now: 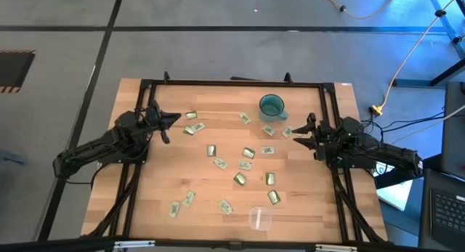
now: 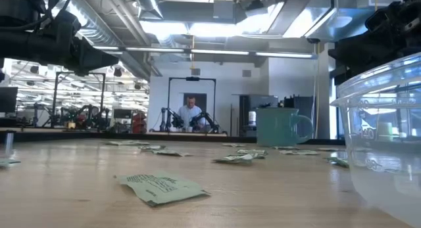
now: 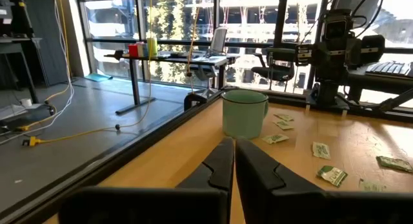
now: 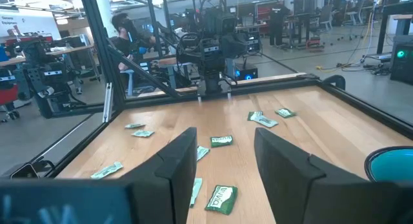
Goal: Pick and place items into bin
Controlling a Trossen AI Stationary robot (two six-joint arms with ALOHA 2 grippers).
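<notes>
Several pale green and white packets point(image 1: 240, 165) lie flat across the wooden table; one lies close in the low view point(image 2: 161, 187). The clear round bin point(image 1: 260, 218) stands near the table's near edge and fills the right of the low view point(image 2: 388, 142). My left gripper point(image 1: 173, 120) hovers shut over the table's left side, with nothing between its fingers point(image 3: 232, 156). My right gripper point(image 1: 296, 133) hovers open at the right side, above packets point(image 4: 221, 199), and it holds nothing.
A teal mug point(image 1: 272, 107) with a handle stands at the far right of the table, between the two arms point(image 3: 244, 112). A black frame point(image 1: 232, 83) rims the table. A person sits at another robot station far behind the table point(image 2: 191, 113).
</notes>
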